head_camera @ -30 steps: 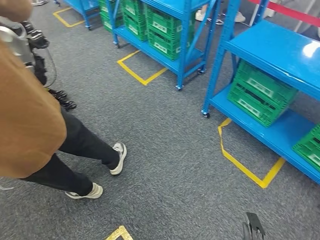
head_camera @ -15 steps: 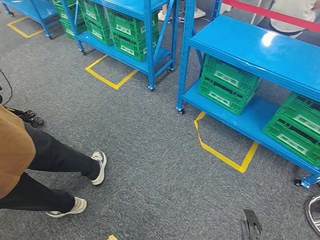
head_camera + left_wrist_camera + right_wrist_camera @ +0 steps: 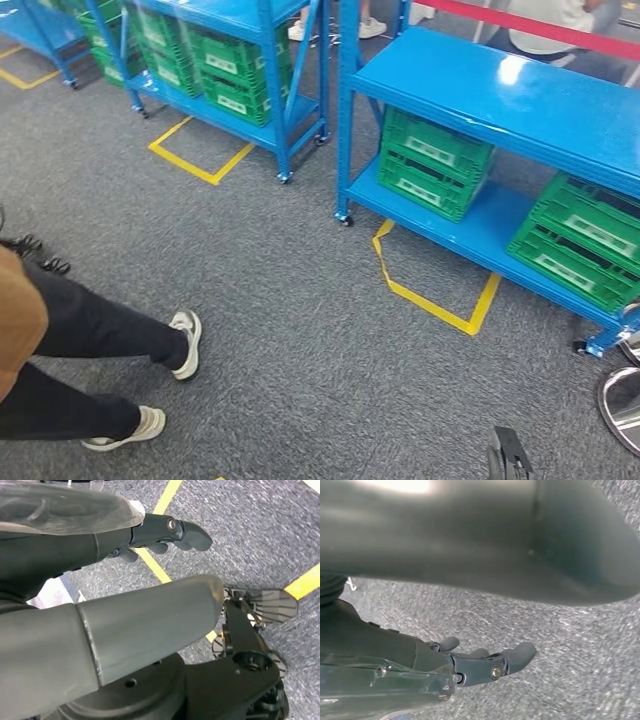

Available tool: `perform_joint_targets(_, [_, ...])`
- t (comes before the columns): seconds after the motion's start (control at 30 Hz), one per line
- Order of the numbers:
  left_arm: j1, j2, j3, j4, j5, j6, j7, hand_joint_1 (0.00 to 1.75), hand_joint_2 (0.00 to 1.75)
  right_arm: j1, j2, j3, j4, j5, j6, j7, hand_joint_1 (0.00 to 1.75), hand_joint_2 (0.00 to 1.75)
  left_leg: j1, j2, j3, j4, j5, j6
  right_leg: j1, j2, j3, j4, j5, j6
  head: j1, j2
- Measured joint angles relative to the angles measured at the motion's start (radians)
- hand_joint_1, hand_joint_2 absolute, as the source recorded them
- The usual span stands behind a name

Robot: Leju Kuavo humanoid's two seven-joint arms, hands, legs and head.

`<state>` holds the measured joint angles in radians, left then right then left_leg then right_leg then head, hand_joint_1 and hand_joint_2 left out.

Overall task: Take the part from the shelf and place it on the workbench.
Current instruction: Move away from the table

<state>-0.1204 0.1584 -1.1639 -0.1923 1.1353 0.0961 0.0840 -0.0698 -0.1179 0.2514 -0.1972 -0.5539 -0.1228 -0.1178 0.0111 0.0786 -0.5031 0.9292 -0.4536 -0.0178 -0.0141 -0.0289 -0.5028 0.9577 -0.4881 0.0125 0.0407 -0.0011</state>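
A blue shelf [image 3: 528, 100] stands ahead on the right, with two stacks of green crates on its lower board. I cannot make out any part in the crates from here. My left hand [image 3: 113, 535] hangs over the grey carpet with its fingers [image 3: 188, 532] stretched out and nothing in it. My right hand [image 3: 471, 667] hangs the same way over the carpet, fingers [image 3: 520, 655] extended and holding nothing.
A second blue shelf [image 3: 272, 90] with green crates [image 3: 226, 70] stands at the back left. A person's legs [image 3: 90, 330] and shoes [image 3: 187, 342] are on the carpet at left. Yellow floor tape [image 3: 434, 300] marks the shelf spots. A round silver object [image 3: 623, 405] is at the right edge.
The camera has swung right: shelves and tape slid left in the picture. The person's legs now lie further to the left edge. Both hands hold nothing throughout.
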Motion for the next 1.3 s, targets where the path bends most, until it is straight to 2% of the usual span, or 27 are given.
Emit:
perform_joint_targets(0.03, [-0.001,0.0,0.0,0.0,0.0,0.0,0.0,0.0,0.0,0.001,0.0,0.0,0.0,0.0,0.0,0.0,0.0,0.0,0.002,0.001,0.001,0.001,-0.003,-0.006,0.0,0.007,0.003,-0.001,0.002,-0.007,-0.004,0.0])
perform_joint_targets(0.1, [-0.003,0.0,0.0,0.0,0.0,0.0,0.0,0.0,0.0,0.001,0.0,0.0,0.0,0.0,0.0,0.0,0.0,0.0,0.006,-0.024,-0.015,0.042,-0.035,-0.017,-0.002,0.019,0.007,-0.006,0.009,-0.022,-0.012,0.0])
perform_joint_targets(0.17, [-0.001,-0.001,0.0,0.0,0.0,0.0,0.0,0.0,0.0,-0.001,0.0,0.0,0.0,0.0,0.0,0.0,0.0,0.0,0.007,-0.059,-0.073,0.168,-0.104,-0.02,-0.001,0.031,0.005,-0.007,0.015,-0.031,-0.025,0.0])
perform_joint_targets(0.2, [0.0,-0.001,0.0,0.0,0.0,0.0,0.0,0.0,0.0,-0.002,0.0,0.0,0.0,0.0,0.0,0.0,0.0,0.0,0.007,-0.067,-0.11,0.244,-0.135,-0.02,0.001,0.038,0.003,-0.007,0.016,-0.033,-0.031,0.0])
perform_joint_targets(0.23, [0.002,-0.001,0.0,0.0,0.0,0.0,0.0,0.0,0.0,-0.001,0.0,0.0,0.0,0.0,0.0,0.0,0.0,0.0,0.007,-0.07,-0.139,0.299,-0.149,-0.019,0.003,0.047,0.002,-0.007,0.016,-0.034,-0.035,0.0])
perform_joint_targets(0.27, [0.003,-0.001,0.0,0.0,0.0,0.0,0.0,0.0,0.0,0.0,0.0,0.0,0.0,0.0,0.0,0.0,0.0,0.0,0.006,-0.072,-0.152,0.318,-0.143,-0.016,0.005,0.057,0.002,-0.007,0.017,-0.034,-0.038,0.0])
perform_joint_targets(0.3, [0.004,-0.001,0.0,0.0,0.0,0.0,0.0,0.0,0.0,0.0,0.0,0.0,0.0,0.0,0.0,0.0,0.0,0.0,0.005,-0.074,-0.144,0.293,-0.116,-0.012,0.006,0.068,0.003,-0.007,0.017,-0.034,-0.041,0.0])
perform_joint_targets(0.37, [0.005,0.001,0.0,0.0,0.0,0.0,-0.001,0.0,0.0,-0.001,0.0,0.0,0.0,0.0,0.0,0.0,0.0,0.0,0.002,-0.098,-0.088,0.158,-0.037,0.001,0.006,0.088,0.005,-0.007,0.016,-0.033,-0.046,0.0])
perform_joint_targets(0.43, [0.004,0.003,0.0,0.0,0.0,0.0,-0.001,0.0,0.0,-0.002,0.0,0.0,0.0,0.0,0.0,0.0,0.0,0.0,0.001,-0.127,-0.04,0.04,0.005,0.01,0.008,0.105,0.002,-0.003,0.014,-0.028,-0.049,0.0])
perform_joint_targets(0.47, [0.003,0.004,0.0,0.0,0.0,0.0,-0.001,0.0,0.0,-0.002,0.001,0.0,0.0,0.0,0.0,0.0,0.0,0.0,0.0,-0.133,-0.031,0.016,0.008,0.012,0.008,0.113,-0.002,-0.002,0.013,-0.024,-0.049,0.0])
perform_joint_targets(0.53, [0.002,0.002,0.0,0.0,0.0,0.0,-0.001,0.0,0.0,0.001,0.0,0.0,0.0,0.0,0.0,0.0,0.0,0.0,0.001,-0.118,-0.025,0.004,0.008,0.015,0.005,0.126,-0.009,-0.004,0.013,-0.012,-0.047,0.0])
perform_joint_targets(0.6, [0.001,0.001,0.0,0.0,0.0,0.0,-0.001,0.0,0.0,0.002,0.0,0.0,0.0,0.0,0.0,0.001,0.0,0.0,0.005,-0.099,-0.018,-0.008,0.012,0.025,0.005,0.102,-0.024,0.025,-0.01,-0.001,-0.042,0.0])
perform_joint_targets(0.63, [0.001,0.0,0.0,0.0,0.0,0.0,-0.001,0.0,0.0,0.001,0.0,0.0,0.0,-0.001,-0.001,0.001,0.0,0.0,0.007,-0.088,-0.015,-0.014,0.014,0.03,0.005,0.081,-0.043,0.069,-0.039,0.003,-0.036,0.0])
perform_joint_targets(0.7, [0.002,0.001,0.0,0.0,0.001,0.001,-0.001,0.0,0.0,-0.001,0.0,0.0,0.0,-0.003,-0.003,0.001,0.0,0.0,0.004,-0.068,-0.012,-0.015,0.012,0.035,0.003,0.048,-0.104,0.206,-0.112,0.013,-0.023,0.0])
perform_joint_targets(0.73, [0.003,0.001,0.0,0.0,0.002,0.002,0.0,0.0,0.0,-0.001,0.0,0.0,0.0,-0.004,-0.004,0.002,0.0,0.0,0.003,-0.058,-0.011,-0.014,0.011,0.035,0.0,0.043,-0.13,0.264,-0.134,0.017,-0.019,0.0])
perform_joint_targets(0.77, [0.004,0.0,0.0,0.0,0.003,0.002,0.0,0.0,0.0,0.0,0.0,0.0,0.0,-0.004,-0.005,0.003,0.0,0.0,0.003,-0.049,-0.01,-0.014,0.01,0.034,-0.002,0.04,-0.14,0.289,-0.137,0.021,-0.016,0.0])
perform_joint_targets(0.8, [0.004,-0.001,0.0,0.0,0.004,0.003,0.001,0.0,0.0,0.001,0.0,0.0,0.0,-0.004,-0.006,0.004,0.0,0.0,0.004,-0.042,-0.008,-0.013,0.008,0.031,-0.005,0.036,-0.129,0.27,-0.117,0.025,-0.013,0.0])
perform_joint_targets(0.9, [0.004,-0.003,0.0,0.0,0.005,0.003,0.002,0.0,0.0,0.001,0.0,0.0,0.0,-0.004,-0.01,0.006,0.0,0.0,0.005,-0.02,0.003,-0.008,-0.002,0.018,-0.007,0.0,-0.026,0.065,-0.018,0.027,0.001,0.0])
perform_joint_targets(0.93, [0.003,-0.003,0.0,0.0,0.005,0.003,0.002,0.0,0.0,0.0,0.0,0.0,0.0,-0.004,-0.01,0.006,0.0,0.0,0.004,-0.015,0.005,-0.006,-0.004,0.013,-0.005,-0.009,-0.003,0.018,-0.003,0.022,0.004,0.0])
perform_joint_targets(0.97, [0.002,-0.003,0.0,0.0,0.006,0.003,0.002,0.0,0.0,-0.001,0.0,0.0,0.0,-0.004,-0.01,0.006,0.0,0.0,0.001,-0.01,0.007,-0.005,-0.006,0.008,-0.002,-0.012,0.005,-0.002,0.0,0.016,0.004,0.0])
perform_joint_targets(1.03, [-0.001,-0.004,0.0,0.0,0.006,0.003,0.002,0.0,0.0,0.001,0.0,0.0,0.0,-0.004,-0.01,0.007,0.0,0.0,0.0,-0.002,0.01,-0.005,-0.008,-0.002,0.001,0.003,0.003,-0.003,0.0,0.0,-0.003,0.0])
perform_joint_targets(1.1, [-0.003,-0.004,0.0,0.0,0.006,0.003,0.002,0.0,0.0,0.001,0.0,0.0,0.0,-0.004,-0.011,0.007,0.0,0.0,0.004,-0.021,0.005,0.018,-0.028,-0.014,-0.001,0.015,0.008,-0.007,0.005,-0.014,-0.009,0.0])
perform_joint_targets(1.13, [-0.003,-0.004,0.0,0.0,0.006,0.003,0.002,0.0,0.0,-0.001,0.0,0.0,0.0,-0.004,-0.012,0.007,0.0,0.0,0.006,-0.038,-0.013,0.058,-0.055,-0.018,-0.002,0.021,0.01,-0.009,0.009,-0.02,-0.014,0.0])
perform_joint_targets(1.17, [-0.002,-0.004,0.0,0.0,0.006,0.003,0.002,0.0,0.0,-0.002,0.0,0.0,0.0,-0.004,-0.012,0.007,0.0,0.0,0.007,-0.057,-0.043,0.123,-0.091,-0.02,-0.001,0.027,0.009,-0.01,0.012,-0.025,-0.02,0.0])
perform_joint_targets(1.23, [0.001,-0.005,0.0,0.0,0.006,0.003,0.003,0.0,0.0,-0.003,0.0,0.0,0.0,-0.004,-0.012,0.007,0.0,0.0,0.006,-0.071,-0.119,0.273,-0.152,-0.019,0.001,0.042,0.004,-0.009,0.015,-0.03,-0.032,0.0])
perform_joint_targets(1.27, [0.002,-0.005,0.0,0.0,0.006,0.003,0.003,0.0,0.0,-0.002,0.0,0.0,0.0,-0.004,-0.012,0.007,0.0,0.0,0.006,-0.072,-0.143,0.316,-0.158,-0.018,0.003,0.051,0.003,-0.009,0.015,-0.03,-0.036,0.0])
perform_joint_targets(1.3, [0.003,-0.005,0.0,0.0,0.006,0.003,0.003,0.0,0.0,-0.002,0.0,0.0,0.0,-0.004,-0.012,0.007,0.0,0.0,0.006,-0.072,-0.149,0.318,-0.142,-0.015,0.003,0.061,0.004,-0.009,0.015,-0.031,-0.039,0.0])
